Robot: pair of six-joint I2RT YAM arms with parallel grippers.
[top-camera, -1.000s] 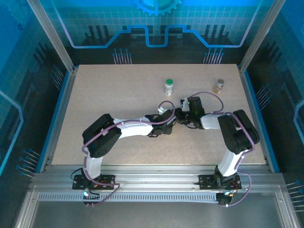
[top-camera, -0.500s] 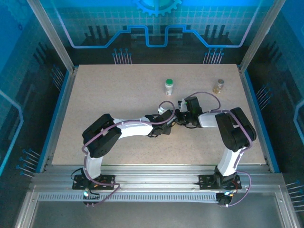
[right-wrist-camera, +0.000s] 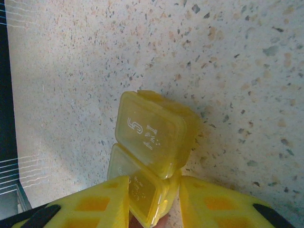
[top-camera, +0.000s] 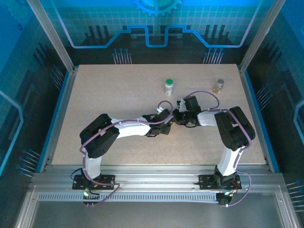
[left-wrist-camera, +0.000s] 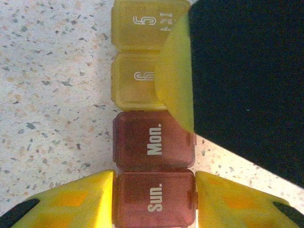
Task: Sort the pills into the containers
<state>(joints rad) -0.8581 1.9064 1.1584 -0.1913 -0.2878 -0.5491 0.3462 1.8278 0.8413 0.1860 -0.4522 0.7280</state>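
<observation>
Lying flat on the speckled tabletop (left-wrist-camera: 52, 71) near mid-table, between the two arm tips. Clamped at the "Sun." end by the left gripper (left-wrist-camera: 154, 183), yellow fingers (left-wrist-camera: 71, 199) pressed against both sides of that cell. Four-cell pill strip (left-wrist-camera: 152, 137) of translucent plastic, boxy with rounded corners: two red-brown cells (left-wrist-camera: 153, 166), then two yellow-amber cells (left-wrist-camera: 135, 57). Long axis running straight away from the left wrist toward the right arm. Pinched near the yellow end by the right gripper (right-wrist-camera: 154, 187), closed narrowly on the inner yellow cell. Farther back, well apart, upright: white bottle (top-camera: 169, 86) with green cap, then amber vial (top-camera: 219, 86) with grey cap.
</observation>
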